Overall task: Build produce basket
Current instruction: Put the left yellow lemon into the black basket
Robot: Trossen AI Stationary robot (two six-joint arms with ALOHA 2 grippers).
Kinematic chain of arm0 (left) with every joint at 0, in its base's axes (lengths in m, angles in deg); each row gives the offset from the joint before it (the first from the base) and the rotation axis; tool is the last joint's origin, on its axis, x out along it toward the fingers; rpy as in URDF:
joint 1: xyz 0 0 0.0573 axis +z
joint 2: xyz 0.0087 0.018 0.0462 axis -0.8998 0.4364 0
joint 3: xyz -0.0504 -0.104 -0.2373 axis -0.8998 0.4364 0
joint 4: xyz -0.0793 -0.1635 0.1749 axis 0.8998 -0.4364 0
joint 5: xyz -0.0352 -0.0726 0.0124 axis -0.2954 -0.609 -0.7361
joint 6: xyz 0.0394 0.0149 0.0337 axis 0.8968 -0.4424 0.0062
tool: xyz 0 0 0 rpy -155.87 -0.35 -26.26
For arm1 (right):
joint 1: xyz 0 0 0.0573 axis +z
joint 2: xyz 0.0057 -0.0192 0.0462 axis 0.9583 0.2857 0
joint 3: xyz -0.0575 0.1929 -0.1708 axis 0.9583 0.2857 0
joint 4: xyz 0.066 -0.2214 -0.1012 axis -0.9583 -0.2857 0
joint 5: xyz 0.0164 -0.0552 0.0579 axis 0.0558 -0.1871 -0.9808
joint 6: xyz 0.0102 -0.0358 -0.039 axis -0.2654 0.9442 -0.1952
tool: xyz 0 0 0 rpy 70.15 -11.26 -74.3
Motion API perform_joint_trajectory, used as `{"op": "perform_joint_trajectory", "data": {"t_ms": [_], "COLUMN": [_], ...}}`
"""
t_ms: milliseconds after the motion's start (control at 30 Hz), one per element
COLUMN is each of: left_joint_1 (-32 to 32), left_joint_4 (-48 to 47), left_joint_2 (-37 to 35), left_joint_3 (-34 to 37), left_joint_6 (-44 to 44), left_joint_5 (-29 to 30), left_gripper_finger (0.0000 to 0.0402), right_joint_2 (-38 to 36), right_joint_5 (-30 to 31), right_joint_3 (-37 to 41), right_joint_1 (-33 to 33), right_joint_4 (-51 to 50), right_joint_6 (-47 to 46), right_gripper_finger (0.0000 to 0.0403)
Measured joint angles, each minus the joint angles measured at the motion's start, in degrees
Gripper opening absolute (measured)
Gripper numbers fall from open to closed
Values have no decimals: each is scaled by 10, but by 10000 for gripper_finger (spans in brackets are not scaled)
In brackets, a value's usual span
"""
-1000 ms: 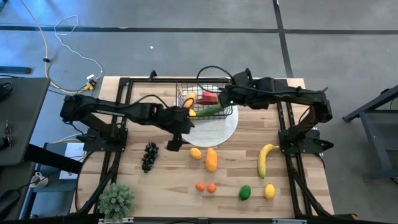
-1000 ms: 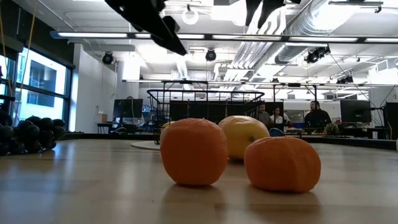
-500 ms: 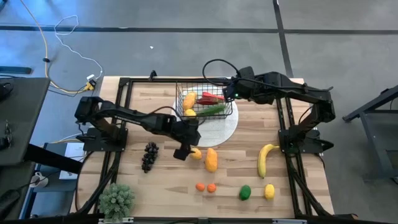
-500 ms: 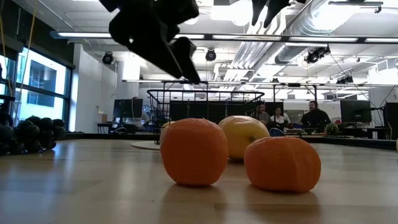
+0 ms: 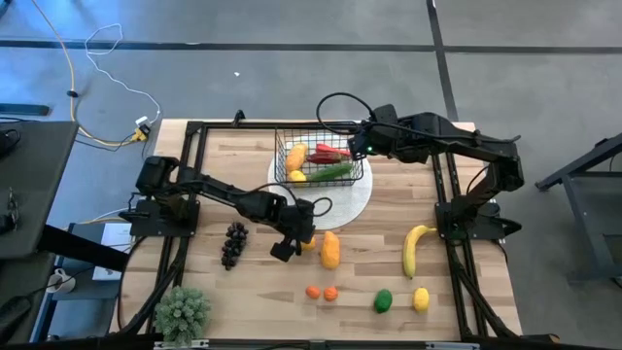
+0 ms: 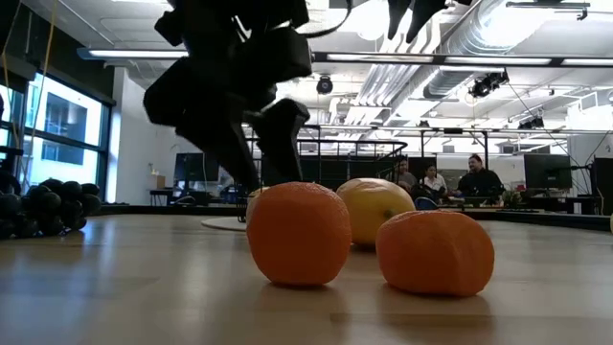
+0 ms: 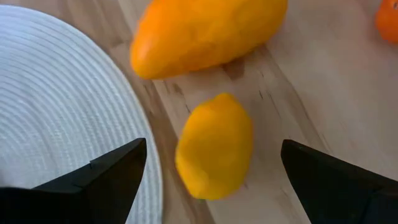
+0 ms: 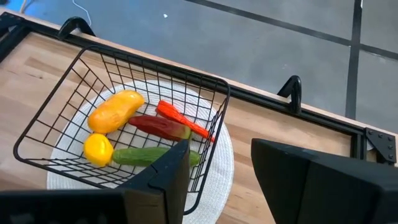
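The black wire basket stands on the round white plate. It holds a yellow-orange fruit, a small lemon, a cucumber and red chillies. A loose lemon lies on the wood beside the plate's rim. My left gripper is open low over it, one finger on either side, apart from it. An orange fruit lies just beyond. My right gripper hovers open and empty high above the basket's right end.
On the table lie dark grapes, two orange pieces, a lime, another lemon and a banana. A spiky potted plant stands at the near left corner. People sit in the room beyond the table.
My left gripper has come down and toward the table's near edge, from above the plate's left rim to just over the loose lemon, rolling a little and staying open. The lemon has not moved.
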Motion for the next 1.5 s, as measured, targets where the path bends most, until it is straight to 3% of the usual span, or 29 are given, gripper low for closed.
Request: {"op": "perform_joint_trajectory", "data": {"t_ms": [400, 800, 967, 1233, 1500], "left_joint_1": [-3, 1, 8, 33, 70], "left_joint_4": [11, 15, 10, 1, -5], "left_joint_2": [33, 33, 32, 22, -40], "left_joint_3": [0, 0, 0, 0, 0], "left_joint_6": [-20, -11, -17, -39, -53], "left_joint_5": [0, -1, -27, -58, -58], "left_gripper_finger": [347, 186, 131, 122, 121], "right_joint_2": [0, 0, 0, 0, 0], "right_joint_5": [-7, -9, -9, -9, -19], "right_joint_3": [0, 0, 0, 0, 0], "right_joint_1": [0, 0, -4, -30, -71], "right_joint_4": [-2, -7, -13, -22, -23], "right_joint_6": [0, 1, 6, 34, 78], "right_gripper_finger": [154, 154, 154, 154, 154]}}
